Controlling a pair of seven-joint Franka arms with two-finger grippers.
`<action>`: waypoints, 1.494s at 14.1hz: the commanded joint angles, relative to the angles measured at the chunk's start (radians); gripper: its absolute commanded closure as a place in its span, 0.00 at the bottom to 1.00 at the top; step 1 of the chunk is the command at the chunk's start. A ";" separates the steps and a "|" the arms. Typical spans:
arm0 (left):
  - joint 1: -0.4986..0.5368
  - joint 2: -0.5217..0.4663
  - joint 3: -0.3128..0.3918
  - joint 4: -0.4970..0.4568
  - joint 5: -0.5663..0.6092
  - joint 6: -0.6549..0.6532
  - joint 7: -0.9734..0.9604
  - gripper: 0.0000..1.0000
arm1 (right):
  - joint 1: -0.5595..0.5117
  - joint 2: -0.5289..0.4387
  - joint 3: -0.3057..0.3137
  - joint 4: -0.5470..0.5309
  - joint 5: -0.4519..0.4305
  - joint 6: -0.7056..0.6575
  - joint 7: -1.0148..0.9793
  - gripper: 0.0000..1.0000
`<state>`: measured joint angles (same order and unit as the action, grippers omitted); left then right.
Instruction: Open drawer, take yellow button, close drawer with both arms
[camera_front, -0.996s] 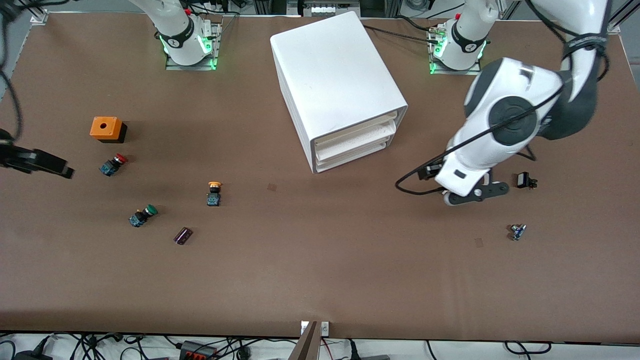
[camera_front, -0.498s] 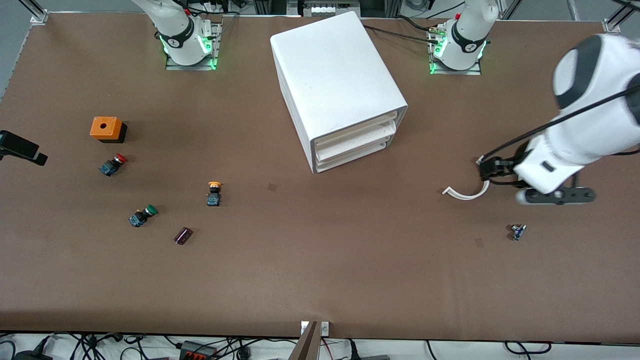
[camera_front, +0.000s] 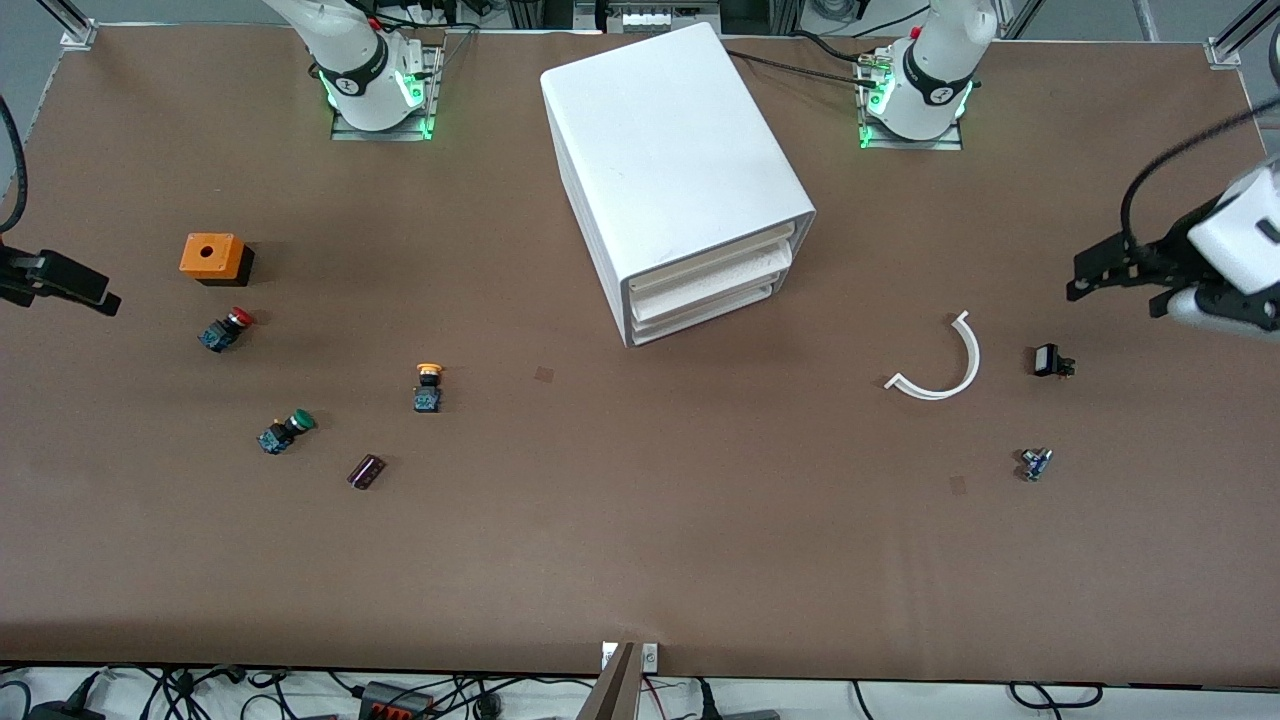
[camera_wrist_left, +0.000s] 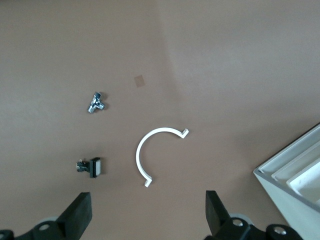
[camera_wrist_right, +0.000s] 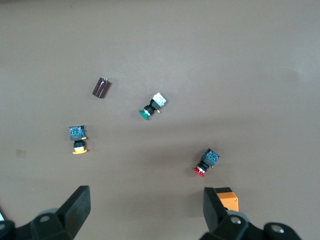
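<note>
The white cabinet (camera_front: 675, 170) stands mid-table with its three drawers (camera_front: 710, 285) pushed in; its corner shows in the left wrist view (camera_wrist_left: 300, 170). The orange-yellow-capped button (camera_front: 428, 386) lies on the table, nearer to the front camera than the cabinet and toward the right arm's end; it also shows in the right wrist view (camera_wrist_right: 77, 139). My left gripper (camera_front: 1110, 270) is open and empty, up over the left arm's end of the table (camera_wrist_left: 148, 220). My right gripper (camera_front: 60, 285) is open and empty at the right arm's table edge (camera_wrist_right: 147, 212).
An orange box (camera_front: 212, 257), a red-capped button (camera_front: 225, 329), a green-capped button (camera_front: 285, 431) and a dark brown part (camera_front: 365, 471) lie toward the right arm's end. A white curved piece (camera_front: 940, 365), a small black part (camera_front: 1050, 361) and a small metal part (camera_front: 1035, 463) lie toward the left arm's end.
My left arm has swung away from over the white curved piece toward the left arm's table end, uncovering the curved piece and black part. My right gripper has shifted slightly at its edge.
</note>
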<state>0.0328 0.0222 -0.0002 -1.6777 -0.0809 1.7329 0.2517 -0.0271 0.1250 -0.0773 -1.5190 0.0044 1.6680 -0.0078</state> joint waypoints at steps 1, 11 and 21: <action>-0.039 -0.061 0.016 -0.082 0.039 0.071 0.041 0.00 | 0.003 -0.088 0.010 -0.131 -0.018 0.067 -0.011 0.00; -0.039 -0.051 -0.020 -0.042 0.098 -0.004 -0.066 0.00 | -0.001 -0.079 0.008 -0.135 -0.014 0.075 -0.017 0.00; -0.048 -0.047 -0.024 -0.011 0.099 -0.062 -0.068 0.00 | 0.001 -0.079 0.011 -0.135 -0.011 0.073 -0.015 0.00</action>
<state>-0.0120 -0.0190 -0.0203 -1.7011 -0.0005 1.6900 0.1985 -0.0237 0.0550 -0.0742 -1.6501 -0.0013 1.7432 -0.0100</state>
